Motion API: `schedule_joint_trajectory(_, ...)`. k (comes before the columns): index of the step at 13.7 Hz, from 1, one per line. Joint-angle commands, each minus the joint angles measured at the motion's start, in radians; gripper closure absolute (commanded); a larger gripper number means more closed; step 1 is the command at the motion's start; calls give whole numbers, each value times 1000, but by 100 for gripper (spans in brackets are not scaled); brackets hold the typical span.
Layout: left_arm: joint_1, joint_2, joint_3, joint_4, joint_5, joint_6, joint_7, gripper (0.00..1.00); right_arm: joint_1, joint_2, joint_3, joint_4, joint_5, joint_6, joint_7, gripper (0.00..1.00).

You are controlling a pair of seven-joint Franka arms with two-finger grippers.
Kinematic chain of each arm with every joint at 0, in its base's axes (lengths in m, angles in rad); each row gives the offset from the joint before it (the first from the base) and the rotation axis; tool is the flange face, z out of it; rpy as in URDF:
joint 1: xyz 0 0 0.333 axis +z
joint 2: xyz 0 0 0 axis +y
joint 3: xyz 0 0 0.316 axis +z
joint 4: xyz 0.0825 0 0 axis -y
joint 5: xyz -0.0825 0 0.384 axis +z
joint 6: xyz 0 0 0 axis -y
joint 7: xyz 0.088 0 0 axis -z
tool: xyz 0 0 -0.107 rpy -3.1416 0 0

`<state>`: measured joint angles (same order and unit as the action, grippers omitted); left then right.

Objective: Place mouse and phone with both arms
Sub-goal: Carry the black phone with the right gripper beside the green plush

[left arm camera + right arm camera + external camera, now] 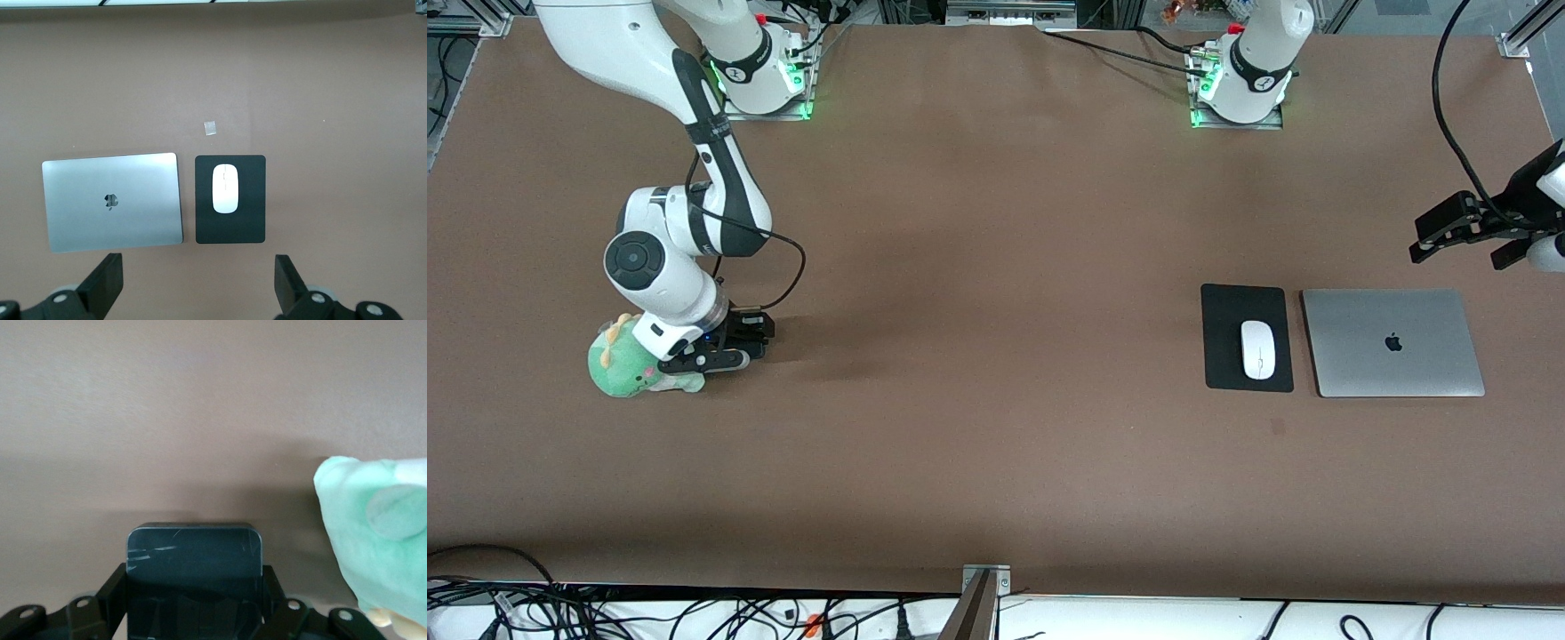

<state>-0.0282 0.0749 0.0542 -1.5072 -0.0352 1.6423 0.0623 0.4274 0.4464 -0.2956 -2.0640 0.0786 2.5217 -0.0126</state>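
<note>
Right pincer [725, 351]: low over the desk [996, 427] toward the right arm's end, clamped on the phone [193, 577]; phone seen only in the right wrist view, a dark slab with rounded corners and a scratched face, long axis running out from between the fingers.

Plush toy [627, 360]: green, just beside the right pincer, touching or nearly touching the wrist; likely to be brushed on lift-off.

Left pincer [1472, 240]: up in the air over the desk edge at the left arm's end, fingers [103, 283] spread wide, holding nothing; waits.

Mouse [1258, 349]: white, resting on the black mouse pad [1223, 307], long axis toward the front camera.

Laptop [1392, 342]: closed, silver, just beside the pad, between pad and left pincer.

Turning relation: phone well apart from pad and laptop, bare desk between; right arm the only carrier.
</note>
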Motion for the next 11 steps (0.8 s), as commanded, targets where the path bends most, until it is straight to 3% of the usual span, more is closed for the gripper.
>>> schedule_joint_trajectory(1, 8, 19, 0, 39, -23, -24, -1, 0, -6, -35, 6, -79, 61, 89, -13, 100)
schedule_joint_trajectory(6, 8, 20, 0, 39, -23, -24, -1, 0, -4, 30, 18, -99, 104, 244, -9, 100)
schedule_joint_trajectory(9, 8, 20, 0, 39, -23, -24, -1, 0, -2, 52, 38, -100, 105, 270, -9, 100)
schedule_joint_trajectory(10, 8, 20, 0, 39, -23, -24, -1, 0, -2, 57, 39, -100, 105, 270, -9, 97)
schedule_joint_trajectory(11, 7, 20, -2, 38, -23, -24, -1, 0, -2, 58, 39, -100, 105, 270, -10, 80)
